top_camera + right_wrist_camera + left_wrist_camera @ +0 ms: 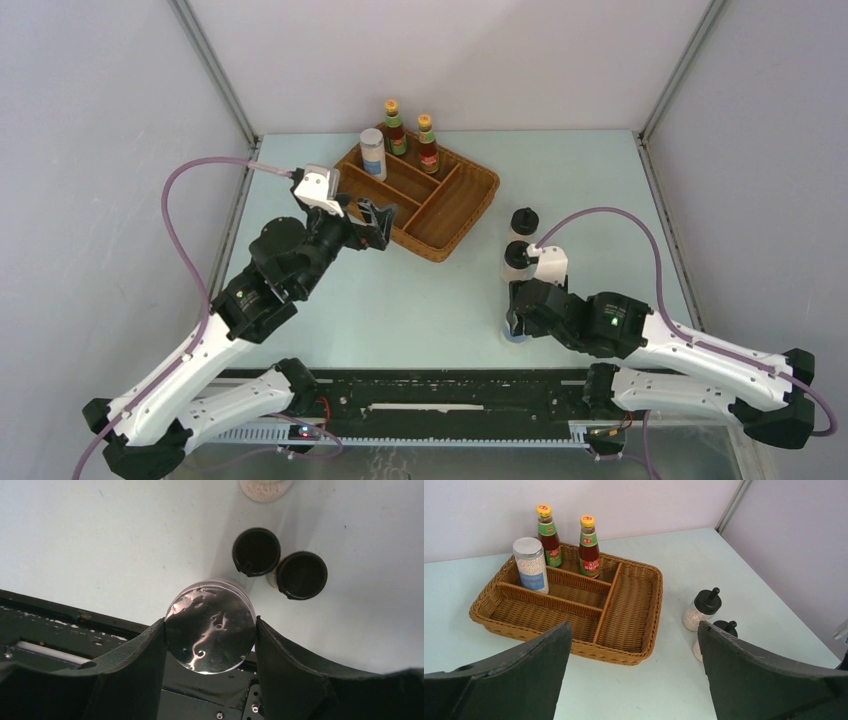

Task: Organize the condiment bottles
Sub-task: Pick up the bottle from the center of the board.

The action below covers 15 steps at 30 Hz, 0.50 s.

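So, jar (210, 630) w/ shiny rippled silver lid betw. R jaws.

Shakers (524, 222) and vials (256, 551) crowd the right claw's (210, 630) jar (210, 611); the tray's (654, 605) large compartment lies free.

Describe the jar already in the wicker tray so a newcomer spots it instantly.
Find the brown wicker tray at the far middle of the table. Three bottles stand near its far-left corner; the jar is the leftmost. It alone has a flat silver lid, white grains and a blue label, and is squatter than the two red-brown sauce bottles beside it.
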Tool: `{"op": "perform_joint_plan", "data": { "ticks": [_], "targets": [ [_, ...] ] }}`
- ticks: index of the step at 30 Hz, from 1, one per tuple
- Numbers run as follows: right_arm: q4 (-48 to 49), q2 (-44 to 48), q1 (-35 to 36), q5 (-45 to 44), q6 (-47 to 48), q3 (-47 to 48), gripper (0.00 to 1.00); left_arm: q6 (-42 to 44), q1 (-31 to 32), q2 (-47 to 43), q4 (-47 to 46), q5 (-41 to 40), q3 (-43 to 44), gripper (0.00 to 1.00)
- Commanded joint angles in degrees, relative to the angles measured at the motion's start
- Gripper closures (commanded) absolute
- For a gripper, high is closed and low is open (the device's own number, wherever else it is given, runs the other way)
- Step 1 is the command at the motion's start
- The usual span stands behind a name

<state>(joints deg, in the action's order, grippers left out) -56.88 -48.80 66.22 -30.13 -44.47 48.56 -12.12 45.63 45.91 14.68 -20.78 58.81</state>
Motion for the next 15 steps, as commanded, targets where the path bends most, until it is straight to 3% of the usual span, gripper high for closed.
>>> {"op": "perform_joint_plan", "data": {
  "ticks": [1,15],
  "targets": [
    [3.01,-0.97,0.94,-2.59,2.64,5.80,1.00,-0.62,0.50,-1.15,-1.45,-0.27,-0.31,0.00],
    [11.48,-11.96,-1.09,0.00,14.29,18.18,1.00,0.32,0.49,-2.59,-1.58,-2.49,0.27,0.00]
  ]
}}
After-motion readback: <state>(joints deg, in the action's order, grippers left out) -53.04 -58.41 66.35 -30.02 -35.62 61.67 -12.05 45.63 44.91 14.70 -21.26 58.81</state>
